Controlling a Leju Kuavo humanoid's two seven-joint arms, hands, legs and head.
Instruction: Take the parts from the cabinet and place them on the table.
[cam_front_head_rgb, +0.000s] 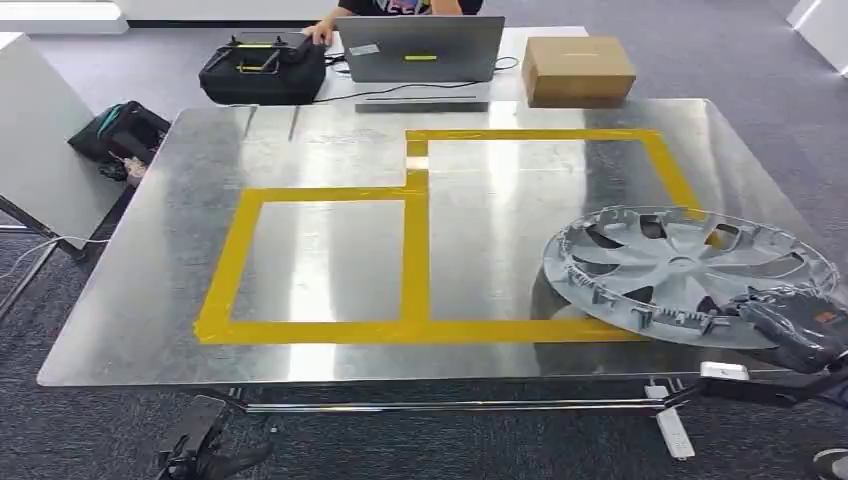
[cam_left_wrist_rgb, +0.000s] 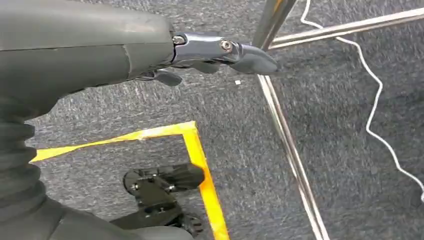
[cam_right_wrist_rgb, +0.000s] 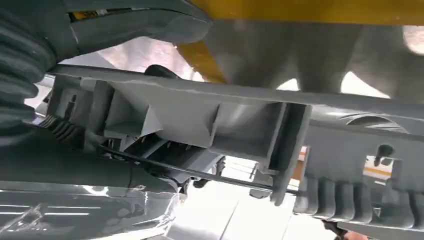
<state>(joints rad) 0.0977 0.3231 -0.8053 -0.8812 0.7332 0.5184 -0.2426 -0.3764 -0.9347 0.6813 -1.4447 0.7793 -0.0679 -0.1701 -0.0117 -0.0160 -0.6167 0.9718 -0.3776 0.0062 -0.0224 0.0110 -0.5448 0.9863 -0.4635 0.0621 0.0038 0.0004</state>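
At four o'clock on the table (cam_front_head_rgb: 130, 320), the right hand (cam_front_head_rgb: 795, 325) is gripping the near rim of the wheel cover (cam_front_head_rgb: 680, 268), its fingers wrapped over the edge. The wheel cover is lying inner side up at the table's right edge, overlapping the corner of the yellow tape (cam_front_head_rgb: 415, 250) outline, apparently resting on or just above the metal; whether it is fully set down I cannot tell. Judging by this, the placing step is nearly done: the next move calls for easing the rim flat, loosening the grip and drawing the hand back without dragging the part. Down at seven o'clock, below the table edge, the left hand (cam_left_wrist_rgb: 215, 52) is hanging over the carpet (cam_left_wrist_rgb: 340, 165) with fingers extended and holding nothing. The right wrist view is showing what the head view cannot: the thumb (cam_right_wrist_rgb: 135, 22) pressing on one side of the rim and the ribbed clips (cam_right_wrist_rgb: 350, 202) of the cover close up. The head view alone is giving the far side at twelve o'clock: a laptop (cam_front_head_rgb: 420, 48), a cardboard box (cam_front_head_rgb: 578, 70), a black bag (cam_front_head_rgb: 262, 72) and a person's hand (cam_front_head_rgb: 320, 33).
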